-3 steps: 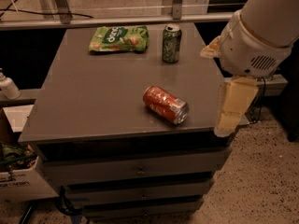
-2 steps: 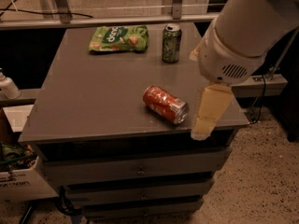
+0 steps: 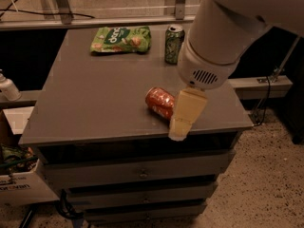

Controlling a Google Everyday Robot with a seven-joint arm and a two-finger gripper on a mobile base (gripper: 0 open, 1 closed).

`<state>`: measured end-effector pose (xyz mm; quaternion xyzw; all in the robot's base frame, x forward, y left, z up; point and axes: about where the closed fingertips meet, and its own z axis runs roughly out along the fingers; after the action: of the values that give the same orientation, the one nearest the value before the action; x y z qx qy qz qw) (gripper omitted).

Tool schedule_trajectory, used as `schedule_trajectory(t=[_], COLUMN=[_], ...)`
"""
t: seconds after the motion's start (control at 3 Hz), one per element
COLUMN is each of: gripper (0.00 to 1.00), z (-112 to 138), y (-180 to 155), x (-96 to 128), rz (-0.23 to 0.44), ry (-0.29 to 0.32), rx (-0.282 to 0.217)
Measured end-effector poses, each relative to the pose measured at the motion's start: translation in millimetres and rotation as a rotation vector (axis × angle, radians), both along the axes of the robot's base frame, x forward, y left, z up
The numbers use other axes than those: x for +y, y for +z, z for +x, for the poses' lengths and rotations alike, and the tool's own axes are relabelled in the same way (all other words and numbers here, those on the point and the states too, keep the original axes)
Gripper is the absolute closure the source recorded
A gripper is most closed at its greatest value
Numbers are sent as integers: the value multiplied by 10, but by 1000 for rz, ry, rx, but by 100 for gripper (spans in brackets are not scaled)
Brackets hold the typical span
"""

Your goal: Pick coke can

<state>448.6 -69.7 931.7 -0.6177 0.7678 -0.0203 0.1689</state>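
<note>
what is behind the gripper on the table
The gripper hangs in front of the coke can, which lies on its side near the front edge of the grey table. The can's right end is covered and cannot be seen.

My cream-yellow gripper hangs just right of the red-orange, white-marked coke can on the grey cabinet top, behind it a silver-topped green can and a green white-lettered snack bag.
</note>
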Motion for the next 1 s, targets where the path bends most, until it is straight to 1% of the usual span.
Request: schedule_trajectory(t=[0.33,0.67,1.0], gripper=[0,0,0], z=[-11,219,467], y=[27,19,-14], x=[-15,-167,-213], rz=[4,74,148], ry=[2,-67,-158], rx=[-7,22,29])
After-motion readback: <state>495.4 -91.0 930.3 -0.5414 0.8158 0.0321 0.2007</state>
